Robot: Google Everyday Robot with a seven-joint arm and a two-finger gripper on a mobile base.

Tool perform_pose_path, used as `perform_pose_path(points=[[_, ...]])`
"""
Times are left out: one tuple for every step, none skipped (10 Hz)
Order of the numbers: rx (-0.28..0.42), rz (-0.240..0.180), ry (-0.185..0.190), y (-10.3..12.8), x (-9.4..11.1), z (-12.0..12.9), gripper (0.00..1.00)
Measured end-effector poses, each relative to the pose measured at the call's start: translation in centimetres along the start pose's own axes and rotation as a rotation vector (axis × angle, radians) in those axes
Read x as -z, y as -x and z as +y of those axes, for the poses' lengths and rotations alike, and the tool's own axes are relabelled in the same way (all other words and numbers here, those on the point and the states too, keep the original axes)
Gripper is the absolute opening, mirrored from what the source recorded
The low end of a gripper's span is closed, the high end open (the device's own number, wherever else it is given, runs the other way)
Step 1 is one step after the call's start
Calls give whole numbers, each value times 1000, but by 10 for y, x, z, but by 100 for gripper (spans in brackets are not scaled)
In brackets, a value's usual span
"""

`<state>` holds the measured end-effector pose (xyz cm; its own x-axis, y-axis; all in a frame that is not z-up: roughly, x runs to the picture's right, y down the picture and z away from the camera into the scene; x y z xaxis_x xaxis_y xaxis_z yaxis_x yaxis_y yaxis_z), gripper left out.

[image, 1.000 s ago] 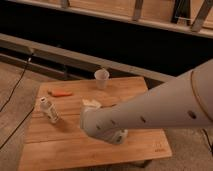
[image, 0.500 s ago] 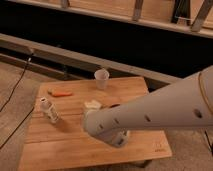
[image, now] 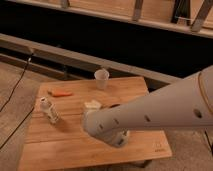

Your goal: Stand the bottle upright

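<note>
While arm (image: pixel 160 112) has drawn back slightly to the right since earlier frame, bottle (image: pixel 49 110) unmoved. Jaws (image: pixel 119 141) well above worktop at arm's end, near worktop's front middle; cannot tell their opening or any hold. Bottle well apart to left of jaws, standing upright on worktop. Cup (image: pixel 101 78) upright, far behind jaws. Orange item (image: pixel 61 93) behind bottle.
</note>
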<state>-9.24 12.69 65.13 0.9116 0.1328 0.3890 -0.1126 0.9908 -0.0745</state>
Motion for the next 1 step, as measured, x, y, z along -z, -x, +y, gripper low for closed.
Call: perform_pose_path(points=[[0,0,0,0,0,0,70]])
